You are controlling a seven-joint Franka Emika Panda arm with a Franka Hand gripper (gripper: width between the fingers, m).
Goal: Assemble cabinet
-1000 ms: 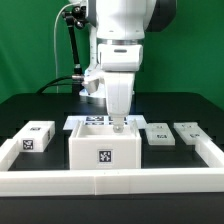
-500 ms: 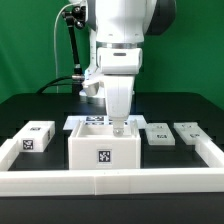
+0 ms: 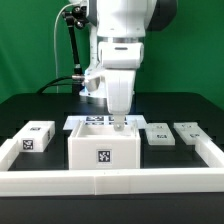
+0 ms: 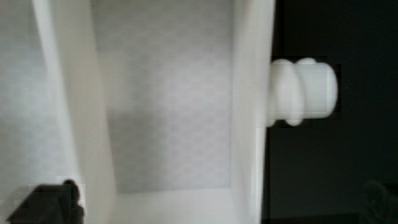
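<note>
1. White plastic is filling the middle of the table (image 3: 30, 105). The cabinet (image 3: 105, 148) is sitting upright just behind the near frame rail (image 3: 110, 181), with its tagged face turned to the near side.
2. The gripper (image 3: 118, 122) is hanging straight down over the cabinet's far top edge, a little toward the exterior view's right of centre, with its tips right at the rim.
3. In the wrist view the fingertips (image 4: 54, 202) are showing as dark corners wide apart, one on either side of a thin upright wall (image 4: 249, 100) of the cabinet. The pincer is spread and clamping nothing.
4. A ribbed round peg (image 4: 306, 92) is sticking out from that wall's outer face, over the dark table.
5. By my reading, the gripper is straddling the wall to line up a pinch on it — a thin panel is the easiest grip on so big a box, and it would let the arm drag or turn the cabinet.
6. A small block (image 3: 37, 137) is lying at the exterior view's left and two flat pieces (image 3: 158, 135) at its right. All are spaced apart inside the rail, likely so each can be reached on its own.
7. The marker board (image 3: 92, 121) is lying just beyond the cabinet, partly hidden by the arm.
</note>
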